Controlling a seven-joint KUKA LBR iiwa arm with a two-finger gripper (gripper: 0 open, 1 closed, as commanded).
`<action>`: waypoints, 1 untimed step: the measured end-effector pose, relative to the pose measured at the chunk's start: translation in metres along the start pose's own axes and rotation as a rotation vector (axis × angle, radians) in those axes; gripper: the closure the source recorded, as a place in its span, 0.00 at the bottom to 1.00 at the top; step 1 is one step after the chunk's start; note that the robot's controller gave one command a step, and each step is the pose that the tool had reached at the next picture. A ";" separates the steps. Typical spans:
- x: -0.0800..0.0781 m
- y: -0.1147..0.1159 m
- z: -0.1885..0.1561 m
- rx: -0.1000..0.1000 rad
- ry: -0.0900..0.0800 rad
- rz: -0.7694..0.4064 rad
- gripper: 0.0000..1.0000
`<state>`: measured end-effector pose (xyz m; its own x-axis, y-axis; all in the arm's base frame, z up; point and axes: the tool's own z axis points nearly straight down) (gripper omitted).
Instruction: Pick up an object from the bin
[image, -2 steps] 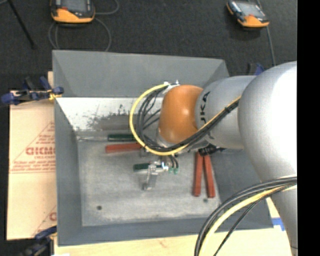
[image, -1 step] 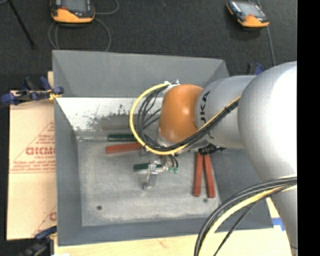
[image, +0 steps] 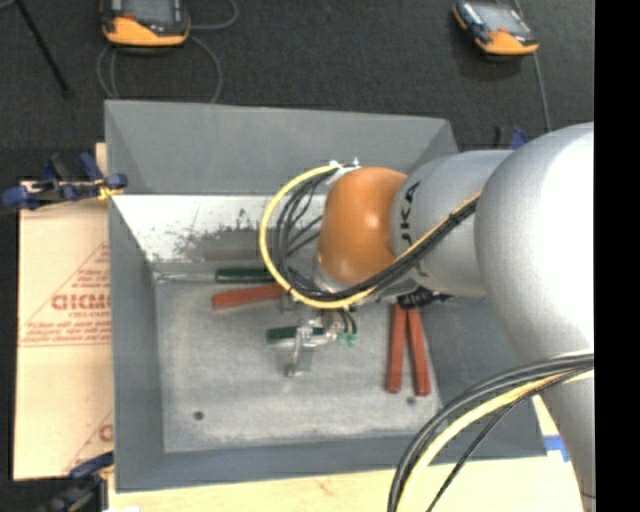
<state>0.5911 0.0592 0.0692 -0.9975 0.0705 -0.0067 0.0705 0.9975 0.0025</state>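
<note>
A small dark-green piece (image: 281, 334) is seen lying flat at the middle of the bin (image: 200, 400) — slim, partly hidden.

The bin (image: 135, 330) is seen in grey, its back wall speckled with dark flecks. A green handle (image: 240, 272) and a red handle (image: 245, 297) are shown below it. The pliers (image: 405, 352) are sleeved in red. A small green piece (image: 281, 335) is seen beside the silvery gripper (image: 300, 352). The cover (image: 358, 225) is coloured orange, the cable (image: 268, 240) yellow, the arm (image: 520, 230) silver-grey.
</note>
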 end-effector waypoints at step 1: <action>0.000 0.000 -0.001 0.000 0.000 0.002 1.00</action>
<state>0.5914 0.0592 0.0700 -0.9974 0.0724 -0.0069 0.0724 0.9974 0.0027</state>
